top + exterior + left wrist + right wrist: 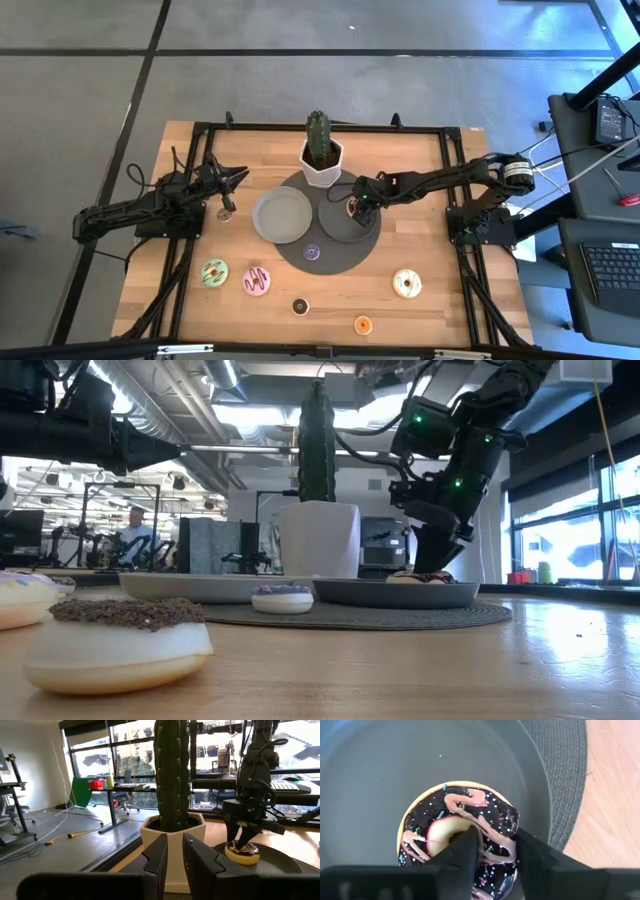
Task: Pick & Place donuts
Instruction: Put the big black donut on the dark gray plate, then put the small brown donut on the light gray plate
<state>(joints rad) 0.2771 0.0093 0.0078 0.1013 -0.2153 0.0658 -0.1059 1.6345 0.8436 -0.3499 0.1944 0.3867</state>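
My right gripper stands over the dark grey plate, opening around a chocolate donut with pink drizzle. That donut also shows in the left wrist view. My left gripper waits left of the light grey plate, open by a narrow gap and holding nothing. A tiny donut lies by it. The purple donut lies on the round mat. Green, pink, small dark, orange and cream donuts lie along the near part of the table. My right gripper is letting go of the chocolate donut at one side of its ring. One finger stands in the hole and the other outside the ring. The fingers come from above, pointing down. The donut lies flat on the dark grey plate.
A cactus in a white pot stands right behind the two plates, close to my right arm. The dark round mat lies under the plates. The black frame rails run along the table's sides. Bare wood lies between the near donuts.
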